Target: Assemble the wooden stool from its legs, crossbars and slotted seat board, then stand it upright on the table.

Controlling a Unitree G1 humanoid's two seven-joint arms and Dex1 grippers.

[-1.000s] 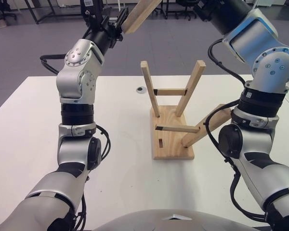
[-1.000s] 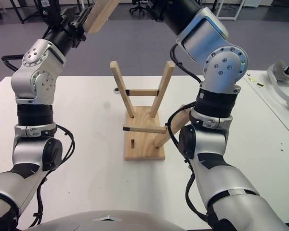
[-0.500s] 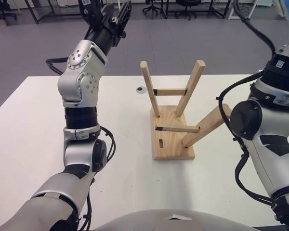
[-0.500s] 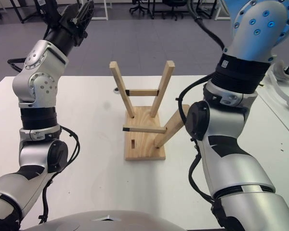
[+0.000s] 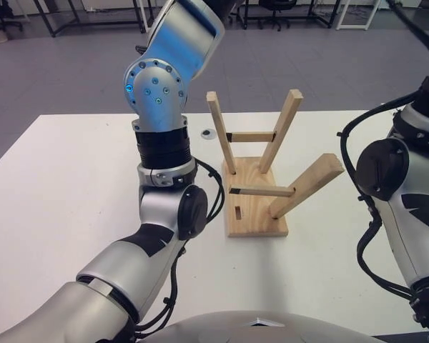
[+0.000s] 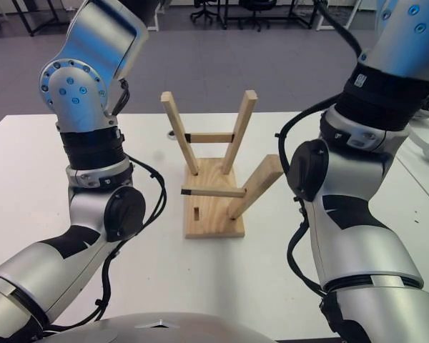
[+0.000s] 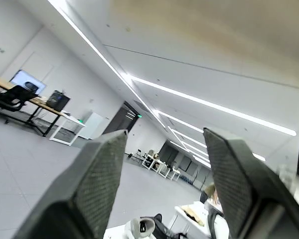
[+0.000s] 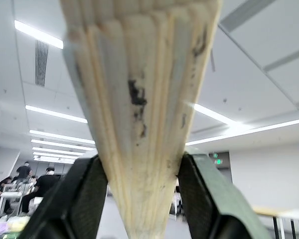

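Table [image 5: 50, 179] in white carries the stool upside down near its middle: the slotted seat board [image 5: 254, 224] lies flat and the legs point up from it. Around it we see little else, only a small grey disc [image 5: 209, 133] on the tabletop just beyond the far-left leg [image 5: 220, 132]. Behind the table lie grey floor and office desks.

Our left arm [image 5: 161, 143] rises from the table's left part, beside the stool but apart from it, and hides the tabletop behind it. Our right arm [image 5: 404, 186] stands at the right edge, close to the top of the leaning leg [image 5: 307, 184].

We count three legs set in the board: two at the far end, including the far-right leg [image 5: 281, 132], and the leaning one on the near right. There are two crossbars: the upper crossbar [image 5: 254, 136] joins the far pair, and the lower crossbar [image 5: 261, 191] runs to the leaning leg. One open slot [image 5: 238, 212] shows on the board's near left.

A fourth leg [image 8: 139, 89] sits clenched in our right gripper [image 8: 139, 164], raised towards the ceiling. Our left gripper [image 7: 165, 139] is partly open with nothing between its fingers [image 7: 99, 184], also aimed at the ceiling.
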